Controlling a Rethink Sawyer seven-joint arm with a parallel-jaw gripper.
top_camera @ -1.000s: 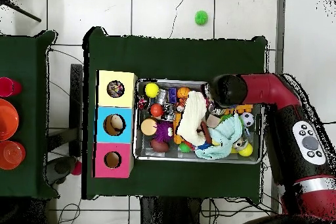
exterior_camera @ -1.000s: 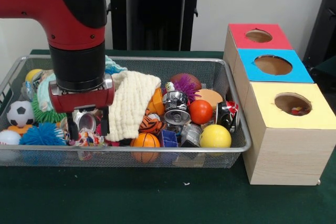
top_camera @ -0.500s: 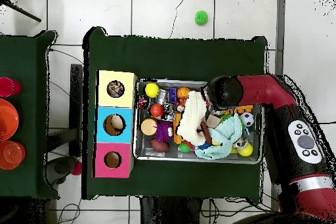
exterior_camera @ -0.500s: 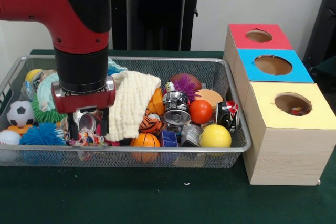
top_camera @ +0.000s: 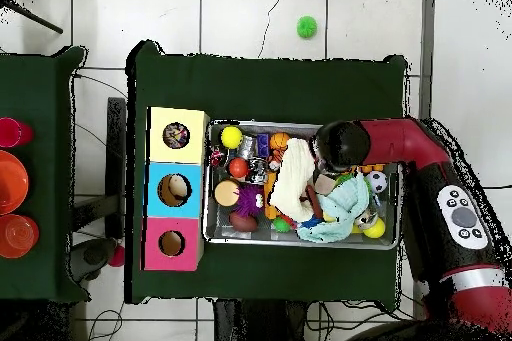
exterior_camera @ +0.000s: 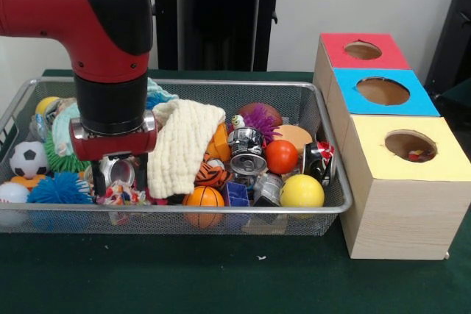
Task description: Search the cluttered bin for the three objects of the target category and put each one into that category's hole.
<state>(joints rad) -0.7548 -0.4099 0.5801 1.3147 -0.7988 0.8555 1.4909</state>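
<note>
The wire-mesh bin (exterior_camera: 176, 213) is full of clutter. My gripper (exterior_camera: 119, 182) hangs in its left part in the front view, open, with one dark finger on each side of a silver can (exterior_camera: 118, 170). A small confetti-print cloth (exterior_camera: 121, 196) lies just below the fingertips; I cannot tell if they touch it. No other confetti cloth shows. In the overhead view the arm's wrist (top_camera: 340, 144) hides the gripper over the bin (top_camera: 300, 241). Something colourful shows inside the hole of the yellow-topped box (exterior_camera: 417, 155).
A cream waffle-knit cloth (exterior_camera: 184, 145) drapes right of the gripper, and a mint-green towel (exterior_camera: 62, 119) lies to its left. Balls, cans and toys fill the bin. Wooden boxes with red (exterior_camera: 364, 51), blue (exterior_camera: 383, 92) and yellow (exterior_camera: 408, 134) tops stand to the right.
The gripper has barely moved in the front view, staying low over the same spot. It stays open and nothing has been picked up.
</note>
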